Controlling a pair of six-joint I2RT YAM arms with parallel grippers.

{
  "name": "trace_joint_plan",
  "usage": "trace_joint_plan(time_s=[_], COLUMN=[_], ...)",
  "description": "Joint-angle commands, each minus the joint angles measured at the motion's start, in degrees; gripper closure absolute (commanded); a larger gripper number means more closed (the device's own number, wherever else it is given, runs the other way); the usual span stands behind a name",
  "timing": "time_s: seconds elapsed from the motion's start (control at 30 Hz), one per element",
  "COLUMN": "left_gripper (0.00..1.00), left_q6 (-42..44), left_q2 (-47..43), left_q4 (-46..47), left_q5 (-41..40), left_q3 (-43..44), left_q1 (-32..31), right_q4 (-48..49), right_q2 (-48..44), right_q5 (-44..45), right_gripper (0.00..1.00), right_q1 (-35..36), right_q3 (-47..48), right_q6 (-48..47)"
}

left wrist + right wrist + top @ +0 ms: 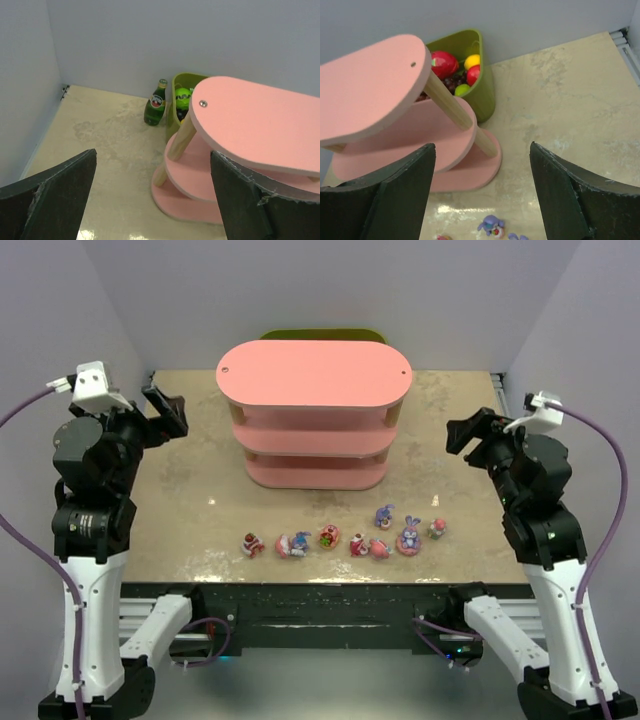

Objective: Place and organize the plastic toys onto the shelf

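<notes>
Top external view: left gripper [166, 412] and right gripper [476, 429] hang with fingers spread and empty, flanking the pink three-tier oval-board shelf [313, 375]. Small colourful plastic figurines [329, 536] sit in a row, short of and inward from both pairs of fingers. Best to descend straight over an end figure and pinch its body.

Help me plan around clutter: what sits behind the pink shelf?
A green bin of red, yellow and green fruit stands behind the shelf, a green bottle beside it. The shelf's boards hide much of the bin's contents.

Open tool [481, 150] frames pink shelf [370, 85], green bin [484, 95] of fruit [445, 64], purple bunny [491, 225].
</notes>
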Motion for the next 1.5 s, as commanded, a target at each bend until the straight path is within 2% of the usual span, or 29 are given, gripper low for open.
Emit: trace_joint_plan(time_s=[0.0,0.07,0.13,0.23,0.33,0.53,0.7,0.87,1.13,1.47], left_gripper=[0.00,0.00,0.00,0.00,0.00,0.01,0.00,0.00,0.00,0.01], left_q6=[2.91,2.74,-0.77,-1.04,-2.62,-5.09,-6.40,-7.20,-7.02,-8.78], left_q2=[-3.35,-5.28,-6.95,-9.33,-10.21,-10.83,-9.42,-8.20,-6.96,-5.20], left_q4=[2.92,3.18,3.53,3.80,3.01,2.74,6.25,8.97,10.03,9.60], left_q5=[3.88,3.01,1.25,4.39,3.80,5.19,8.01,9.51,10.30,10.91], left_q3=[-5.35,-7.20,-10.37,-13.97,-16.26,-20.57,-24.79,-26.37,-26.46,-26.73], left_q1=[-0.22,-0.22,-0.22,-0.22,-0.22,-0.22,-0.39,-0.39,-0.39,-0.30], right_q4=[-2.08,-2.52,-3.22,-4.10,-4.80,-3.75,2.48,6.79,8.20,11.89], right_q2=[-1.02,-1.99,-2.52,-4.01,-4.98,-3.93,-2.08,0.20,0.55,6.00], right_q5=[-2.35,-1.84,0.09,3.17,4.32,-3.05,-9.12,-13.51,-14.57,-6.84], right_gripper=[0.17,0.13,0.12,0.11,0.10,0.07,0.07,0.09,0.14,0.23], right_q1=[-0.20,-0.20,-0.20,-0.11,-0.11,-0.19,-0.11,-0.02,2.70,10.96], right_q3=[-5.11,-8.01,-10.46,-13.11,-17.15,-24.79,-31.56,-37.37,-41.15,-45.20], right_q6=[1.71,1.80,2.15,3.20,5.58,6.63,12.52,15.77,16.21,23.07])
